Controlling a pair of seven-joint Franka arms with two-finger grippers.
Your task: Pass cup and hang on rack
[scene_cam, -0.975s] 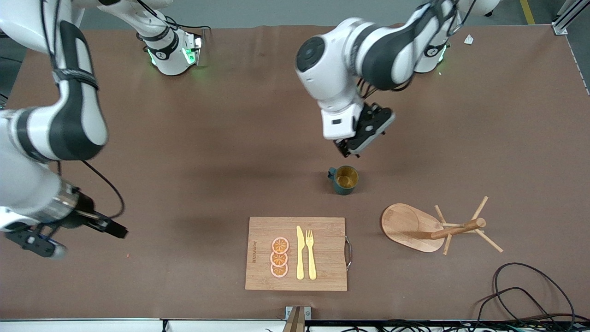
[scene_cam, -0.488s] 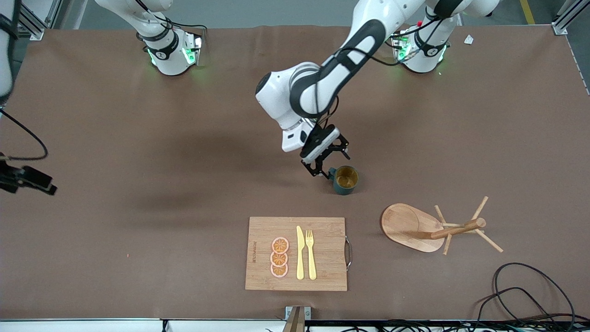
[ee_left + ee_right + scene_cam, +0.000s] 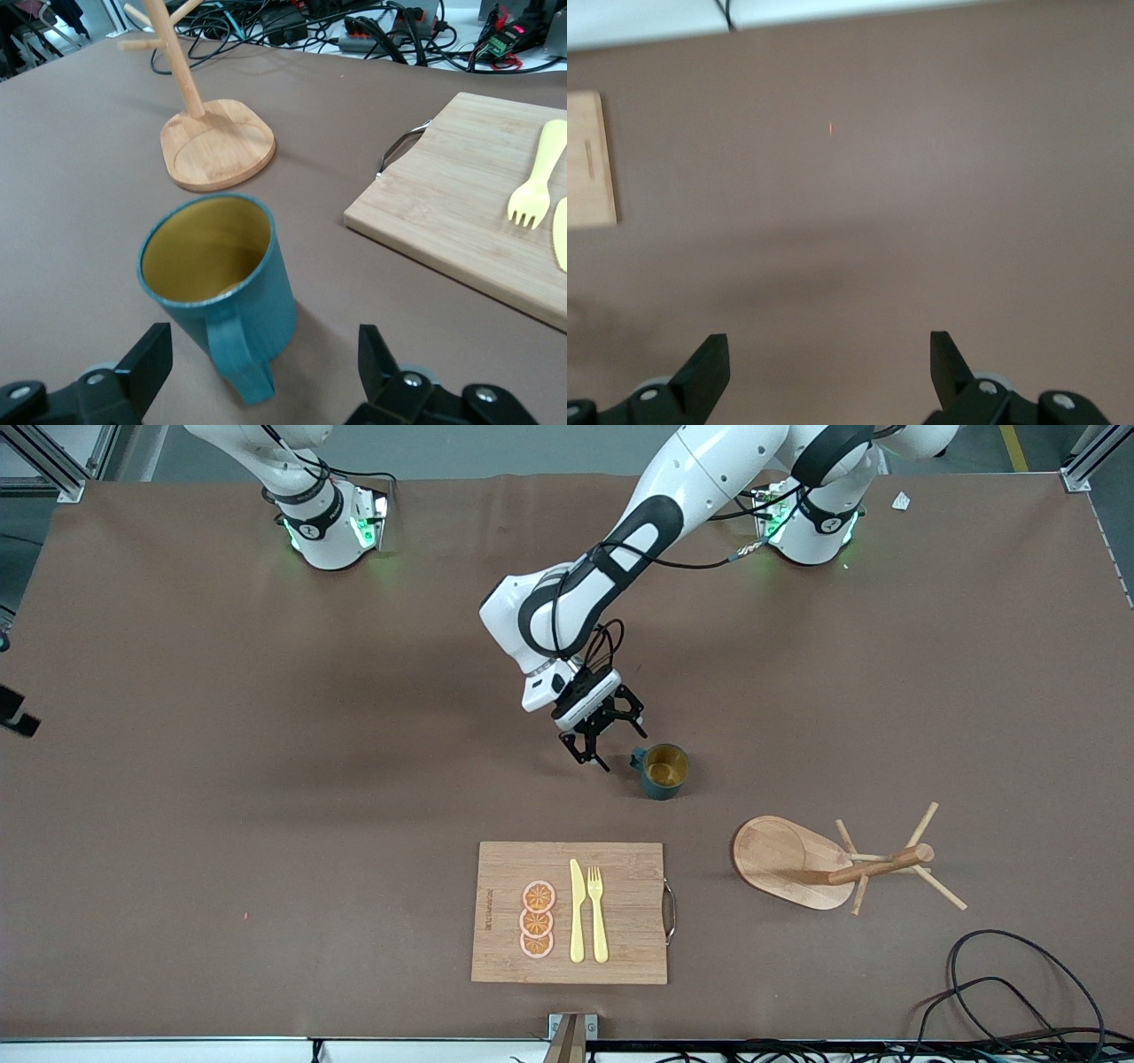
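Cup (image 3: 664,770) stands upright at frame centre, unheld; left gripper (image 3: 604,740), jaws apart, probably just short of its handle, must advance and clamp. Right gripper (image 3: 829,376) waits, spread.

The right end effector (image 3: 828,376) is almost wholly outside the front view; only a dark scrap shows at that picture's edge, well apart from the cutting board (image 3: 569,912). In the right wrist view just its two finger tips show, cut by the frame, and only a corner of the cutting board enters.

In the left wrist view the rack (image 3: 205,124) loses its upper post and pegs to the frame. The cutting board there runs out of the picture, taking most of the knife (image 3: 560,235) and the fork (image 3: 534,188) handle. The left end effector (image 3: 264,376) shows only its finger tips, and the cup (image 3: 221,288) hides its own base.
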